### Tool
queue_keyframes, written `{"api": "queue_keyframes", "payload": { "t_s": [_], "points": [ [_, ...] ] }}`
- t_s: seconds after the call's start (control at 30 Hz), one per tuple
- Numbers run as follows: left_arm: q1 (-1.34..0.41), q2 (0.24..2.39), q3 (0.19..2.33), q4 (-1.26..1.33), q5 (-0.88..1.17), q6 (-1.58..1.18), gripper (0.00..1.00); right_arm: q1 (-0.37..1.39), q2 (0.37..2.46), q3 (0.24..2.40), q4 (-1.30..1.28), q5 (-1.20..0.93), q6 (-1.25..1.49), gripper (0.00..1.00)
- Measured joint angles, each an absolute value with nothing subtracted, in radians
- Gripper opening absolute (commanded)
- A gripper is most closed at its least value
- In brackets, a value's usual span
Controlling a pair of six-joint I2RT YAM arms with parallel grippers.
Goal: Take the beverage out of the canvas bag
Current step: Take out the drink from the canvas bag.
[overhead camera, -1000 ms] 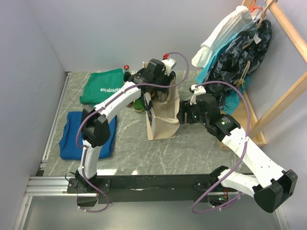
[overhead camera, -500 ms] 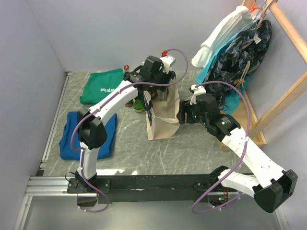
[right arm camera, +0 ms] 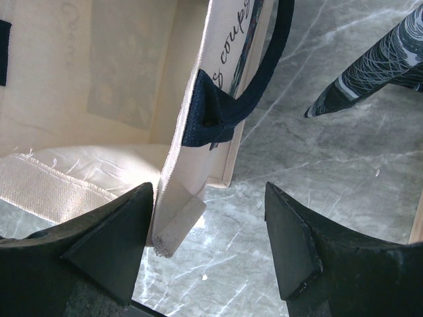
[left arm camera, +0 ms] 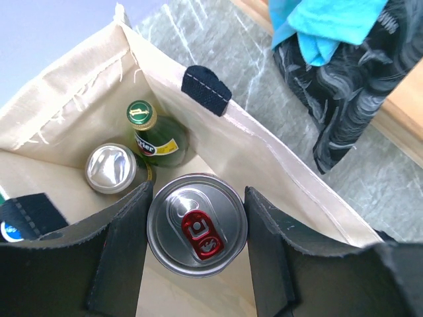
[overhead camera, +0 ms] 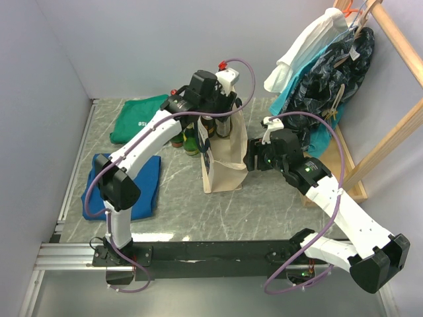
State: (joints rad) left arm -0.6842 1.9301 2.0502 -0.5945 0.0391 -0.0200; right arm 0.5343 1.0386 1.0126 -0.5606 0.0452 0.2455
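- Overhead view: bright, even, diffuse light; only faint soft shadows on the marbled tabletop [overhead camera: 185, 198].
- Left wrist view: sharp; glare on the lid of the can [left arm camera: 197, 224]; left claw [left arm camera: 198, 195] very dark.
- Right wrist view: canvas bag [right arm camera: 99, 79] glows pale; right claw [right arm camera: 208, 188] dark, slightly soft.

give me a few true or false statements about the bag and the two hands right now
1. The left hand grips a can with a red tab. True.
2. Nothing else is in the canvas bag. False: a green bottle and a second can sit inside.
3. The right hand pinches a navy handle. False: its fingers stand apart astride the bag's edge, with the handle beyond them.
4. A blue cloth lies on the table, left of the bag in the top view. True.
5. The bag lies flat. False: it stands upright.
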Motion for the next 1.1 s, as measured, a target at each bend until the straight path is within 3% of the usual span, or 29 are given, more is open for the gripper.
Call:
{"api": "queue_keyframes", "payload": {
  "t_s": [1.1],
  "points": [
    [-0.685, 1.714, 2.043, -0.609, 0.016, -0.019, 0.01, 0.535, 1.058, 1.013, -0.561, 0.036, 0.249, 0.74]
  ]
}}
